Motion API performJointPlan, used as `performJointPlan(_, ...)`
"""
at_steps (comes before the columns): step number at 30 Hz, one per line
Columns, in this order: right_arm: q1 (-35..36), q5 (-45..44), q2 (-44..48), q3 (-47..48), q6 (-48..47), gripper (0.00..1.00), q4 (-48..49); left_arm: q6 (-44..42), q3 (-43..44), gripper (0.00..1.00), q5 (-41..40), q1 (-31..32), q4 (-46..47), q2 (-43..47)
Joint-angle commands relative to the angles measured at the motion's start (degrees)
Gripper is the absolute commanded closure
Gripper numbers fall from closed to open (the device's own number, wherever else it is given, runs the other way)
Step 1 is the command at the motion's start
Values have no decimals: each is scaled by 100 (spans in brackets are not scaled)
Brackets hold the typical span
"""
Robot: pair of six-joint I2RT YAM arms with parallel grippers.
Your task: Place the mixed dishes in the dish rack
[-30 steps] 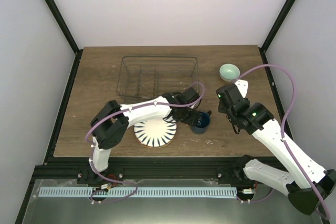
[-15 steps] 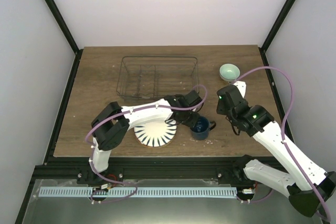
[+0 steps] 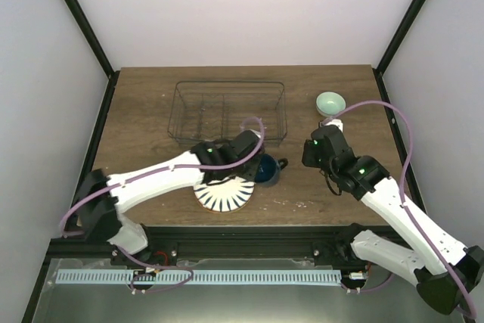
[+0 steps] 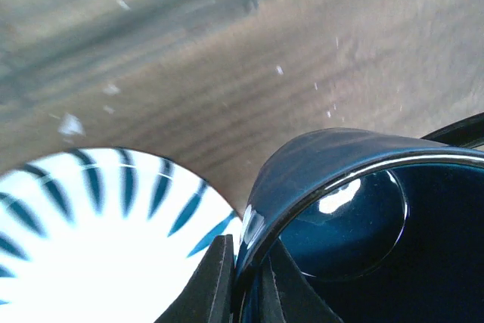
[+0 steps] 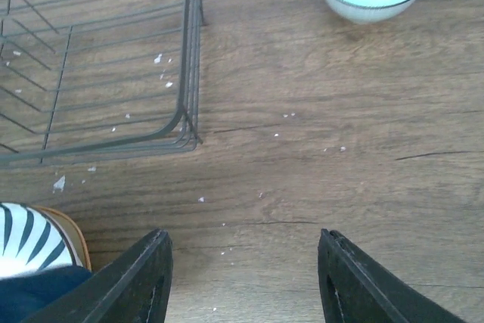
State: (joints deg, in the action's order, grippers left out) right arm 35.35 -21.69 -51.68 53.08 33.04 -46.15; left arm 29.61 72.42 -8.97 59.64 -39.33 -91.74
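1. The left gripper (image 4: 248, 287) is clamped on the rim of a dark blue glazed mug (image 4: 355, 209). One finger is inside the cup and the other is pressed against its outer wall.
2. The mug sits tilted in the left wrist view, with its mouth open towards the camera. From above it lies just beside the near right corner of the rack and overlaps the far right edge of the striped plate. Whether its base touches the wood cannot be told.
3. A white plate with dark blue radial stripes (image 3: 221, 193) lies flat near the front of the brown wooden table (image 3: 144, 149). The right wrist view shows the edge of a yellow-orange plate (image 5: 76, 238) peeking out beneath it.
4. The right gripper (image 5: 242, 285) is about half open and holds nothing. It hangs over bare wood between the rack and the bowl.
5. A rectangular dish rack of thin dark wire (image 3: 229, 83) stands at the middle of the far half of the table, with no dishes seen in it.
6. A small pale mint-green bowl (image 3: 330, 102) sits upright to the right of the rack, well apart from both grippers.
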Motion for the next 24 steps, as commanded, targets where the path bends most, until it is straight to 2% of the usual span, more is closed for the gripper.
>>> performJointPlan(1, 24, 583, -64, -273, -63, 46, 526, -39, -251, 100, -1366, 6, 232, 1087)
performJointPlan(5, -10, 1156, -111, -482, -73, 46, 982, -356, -1010, 100, -2823, 4, 653, 1871)
performJointPlan(10, -195, 2291, -279, -571, -183, 46, 1673, -288, -1875, 100, -4652, 63, 929, 2275)
performJointPlan(15, -647, 4049, -621, -706, -266, 46, 2578, -1142, -2658, 100, -6636, 608, 2339, 2159)
performJointPlan(21, -1085, 5973, -1140, -755, -207, 47, 3426, -1173, -2977, 100, -7365, 879, 3094, 2039)
performJointPlan(24, -1141, 6361, -1315, -690, -228, 47, 3563, -1172, -3258, 100, -7432, 1042, 3336, 2224)
